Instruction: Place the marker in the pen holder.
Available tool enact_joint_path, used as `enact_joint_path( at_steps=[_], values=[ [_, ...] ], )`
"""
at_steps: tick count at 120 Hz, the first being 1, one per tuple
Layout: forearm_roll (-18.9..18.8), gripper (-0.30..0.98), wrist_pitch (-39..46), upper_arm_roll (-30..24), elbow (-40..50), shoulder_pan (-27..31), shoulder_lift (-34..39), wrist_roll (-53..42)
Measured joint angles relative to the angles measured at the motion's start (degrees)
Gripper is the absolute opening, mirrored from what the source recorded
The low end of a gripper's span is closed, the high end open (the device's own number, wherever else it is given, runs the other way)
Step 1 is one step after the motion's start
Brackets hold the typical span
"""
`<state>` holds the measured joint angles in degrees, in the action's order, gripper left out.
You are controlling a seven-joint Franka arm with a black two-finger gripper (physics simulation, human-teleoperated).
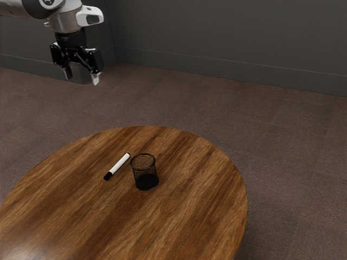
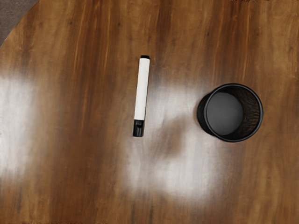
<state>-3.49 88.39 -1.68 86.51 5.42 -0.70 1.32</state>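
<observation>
In the exterior view, the jaws stand apart, at eleven o'clock from the marker (image 1: 120, 164), which lies on the bench (image 1: 190, 216) at nine o'clock from the upright pen holder (image 1: 145, 172). In the wrist view, taking the marker's longer black end as six o'clock, the pen holder sits at its three o'clock.

Exterior view: set back, high, slanting down; wrist view: nearer, roughly straight down; shared: part of desk (image 1: 190, 216), marker (image 2: 141, 91), pen holder (image 2: 228, 113)
</observation>
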Motion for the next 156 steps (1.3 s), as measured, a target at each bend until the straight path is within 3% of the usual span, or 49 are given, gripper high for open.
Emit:
enact_joint_path(
  at_steps=[32, 53, 62, 80, 106, 156],
  values=[
    [0.26, 0.69, 0.65, -0.16, -2.12, 3.82, -1.55, 0.26],
    [-1.39, 0.68, 9.73, 0.09, -1.05, 4.71, -21.18, 0.18],
    [-1.53, 0.68, 15.06, 0.09, 1.43, 5.23, -25.2, 0.31],
    [-1.53, 0.69, 22.99, 0.16, 5.61, 6.03, -26.25, 0.6],
    [2.25, 0.69, 28.7, 0.42, 7.41, 5.08, -27.84, 1.09],
    [1.4, 0.68, 39.25, 0.89, 7.47, 5.14, -33.56, -8.89]
  ],
)
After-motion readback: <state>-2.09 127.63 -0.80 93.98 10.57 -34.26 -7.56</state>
